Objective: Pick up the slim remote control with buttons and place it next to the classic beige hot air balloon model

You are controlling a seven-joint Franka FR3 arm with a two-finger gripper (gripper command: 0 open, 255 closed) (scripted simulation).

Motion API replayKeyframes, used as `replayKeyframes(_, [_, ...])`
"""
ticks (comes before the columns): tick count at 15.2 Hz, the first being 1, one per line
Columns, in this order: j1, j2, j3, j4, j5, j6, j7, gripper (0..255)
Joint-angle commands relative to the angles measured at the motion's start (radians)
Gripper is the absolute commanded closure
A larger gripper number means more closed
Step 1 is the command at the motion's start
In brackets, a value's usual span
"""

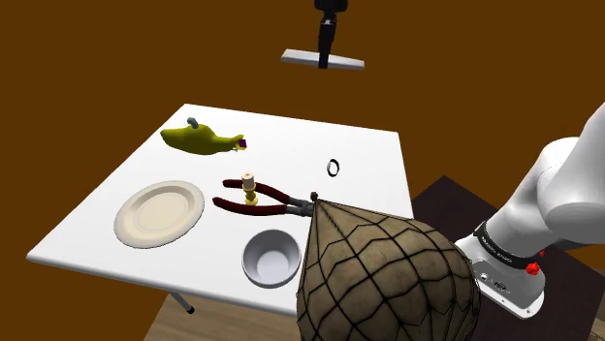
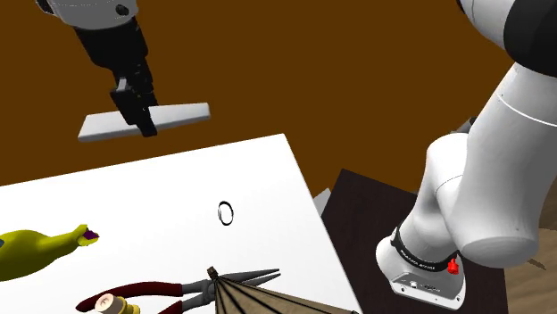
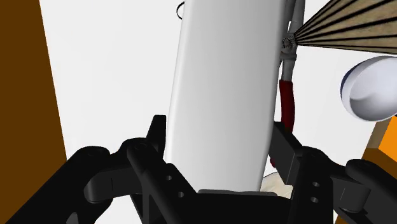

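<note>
My black gripper (image 1: 326,56) hangs high above the white table (image 1: 373,155), beyond its far edge, and is shut on the slim remote (image 1: 301,57), a plain pale grey slab held level. In the second exterior view the gripper (image 2: 143,120) clasps the remote (image 2: 183,114) near its middle. In the wrist view the remote (image 3: 226,89) runs lengthwise between the two fingers (image 3: 156,135). The beige balloon model (image 1: 383,281), netted with dark lines, stands on the table at the pliers' joint; its narrow lower end is in the second exterior view (image 2: 259,299).
On the table lie red-handled pliers (image 1: 262,201) with a small spool (image 1: 249,186), a yellow curved toy (image 1: 202,140), a cream plate (image 1: 160,213), a white bowl (image 1: 271,259) next to the balloon and a small ring (image 1: 333,167). Brown floor surrounds the table.
</note>
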Motion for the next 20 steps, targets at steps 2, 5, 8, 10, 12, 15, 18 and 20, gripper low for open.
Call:
replayKeyframes(2, [0.037, -0.007, 0.033, -0.013, -0.002, 0.007, 0.072, 255])
replayKeyframes(5, [0.074, -0.006, 0.066, -0.011, -0.004, 0.008, 0.141, 255])
replayKeyframes(8, [0.111, 0.005, 0.098, 0.002, -0.008, 0.005, 0.211, 255])
replayKeyframes(10, [0.137, 0.017, 0.119, 0.017, -0.01, 0.003, 0.258, 255])
replayKeyframes(12, [0.162, 0.033, 0.14, 0.038, -0.014, -0.002, 0.305, 255])
replayKeyframes(15, [0.202, 0.066, 0.171, 0.079, -0.023, -0.011, 0.374, 255])
replayKeyframes(18, [0.244, 0.108, 0.199, 0.134, -0.034, -0.024, 0.444, 255])
replayKeyframes(20, [0.273, 0.142, 0.216, 0.179, -0.044, -0.036, 0.489, 255])
